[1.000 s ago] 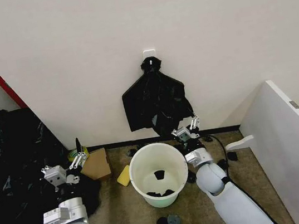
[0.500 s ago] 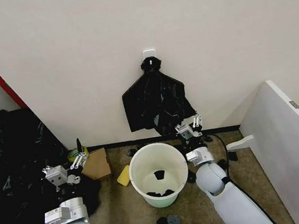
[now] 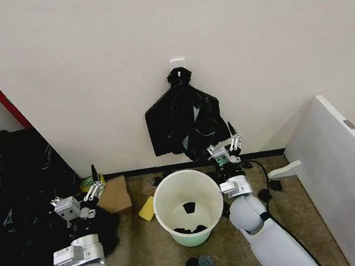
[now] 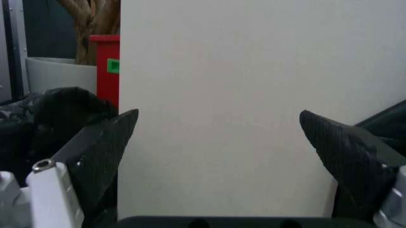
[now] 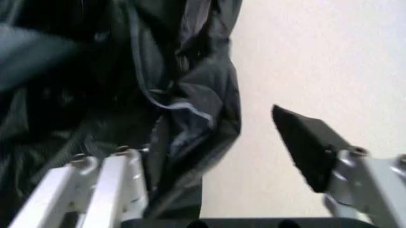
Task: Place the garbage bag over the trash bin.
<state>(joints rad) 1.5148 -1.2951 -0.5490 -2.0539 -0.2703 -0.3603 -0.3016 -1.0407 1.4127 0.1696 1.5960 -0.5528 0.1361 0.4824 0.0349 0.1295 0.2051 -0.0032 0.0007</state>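
You see a cardboard box (image 3: 114, 194) on the floor beside a yellow-green tape roll (image 3: 92, 183) near the wall. A yellow pad (image 3: 147, 209) lies just right of the box. At far left you find a heap of black plastic (image 3: 10, 198), and at right a white panel (image 3: 341, 155).

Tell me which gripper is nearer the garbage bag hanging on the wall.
Right. The right gripper is closing at the lower edge of the garbage bag, above the trash bin. The left gripper is open, far off by the black heap.
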